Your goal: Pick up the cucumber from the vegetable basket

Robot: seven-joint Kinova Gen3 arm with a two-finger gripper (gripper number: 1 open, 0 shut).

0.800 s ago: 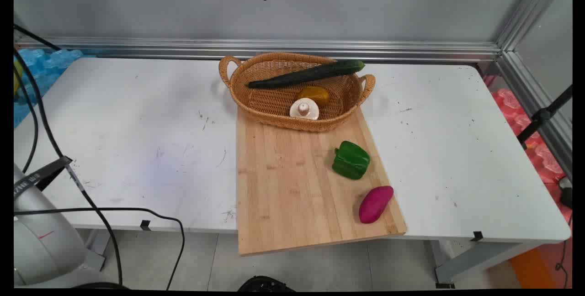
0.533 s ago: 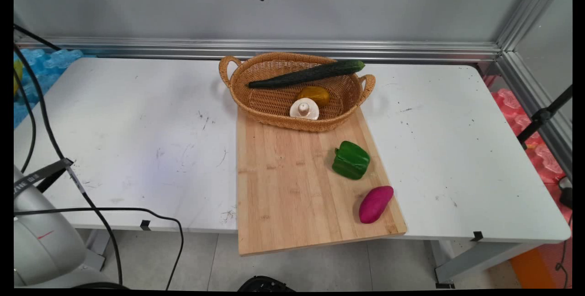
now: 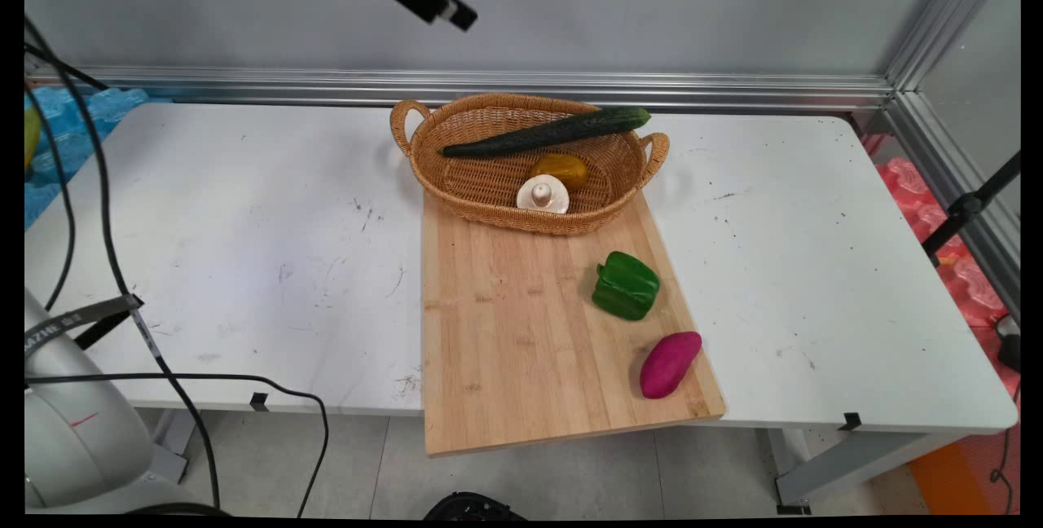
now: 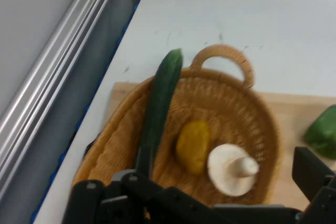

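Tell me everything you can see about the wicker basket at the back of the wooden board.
The oval tan wicker basket has a looped handle at each end and an open weave. It stands upright, its near side resting on the wooden cutting board's far end. A long dark green cucumber lies slantwise across its rim, one tip jutting past the edge. Inside lie a yellow vegetable and a white mushroom, stem up.

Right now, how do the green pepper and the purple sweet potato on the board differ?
The green pepper is blocky and lobed; the purple sweet potato is smooth and oval. The pepper sits nearer the basket, the sweet potato nearer the board's front edge. Both lie on the board's right side, apart.
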